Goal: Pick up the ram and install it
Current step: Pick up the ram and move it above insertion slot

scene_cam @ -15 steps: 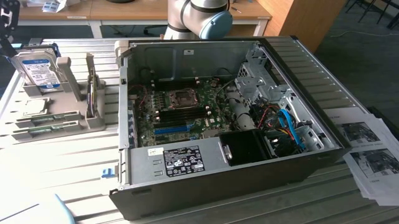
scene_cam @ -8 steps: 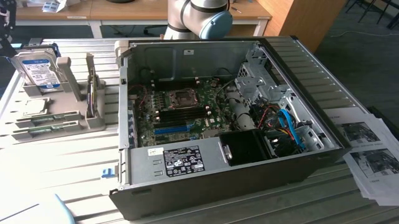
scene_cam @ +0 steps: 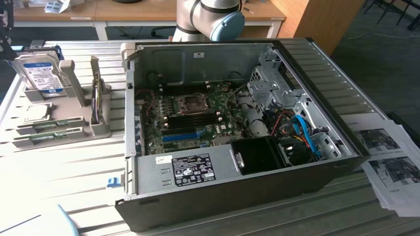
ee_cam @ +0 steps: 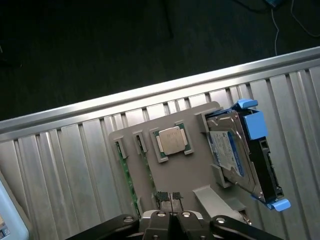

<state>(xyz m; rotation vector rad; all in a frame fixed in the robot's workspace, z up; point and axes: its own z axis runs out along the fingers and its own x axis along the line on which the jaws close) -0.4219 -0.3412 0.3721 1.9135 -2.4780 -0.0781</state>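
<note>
Gripper (ee_cam: 169, 197), fingers pressed together and holding nothing, is hovering above the grey holder (ee_cam: 192, 170), nearest the inner ram (ee_cam: 148, 170), with the outer ram (ee_cam: 126, 175), CPU (ee_cam: 170, 139) and drive (ee_cam: 232, 150) sitting alongside.

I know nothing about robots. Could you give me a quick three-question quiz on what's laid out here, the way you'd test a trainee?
1. True or false: the computer case has its side closed.
2. How many ram sticks lie in the grey holder? A) one B) two C) four
3. Fill in: in the wrist view, the gripper hangs over the ___, which also carries the processor chip and the hard drive.

Key: 1 false, the case lies open with the motherboard showing; 2 B; 3 holder.
</note>
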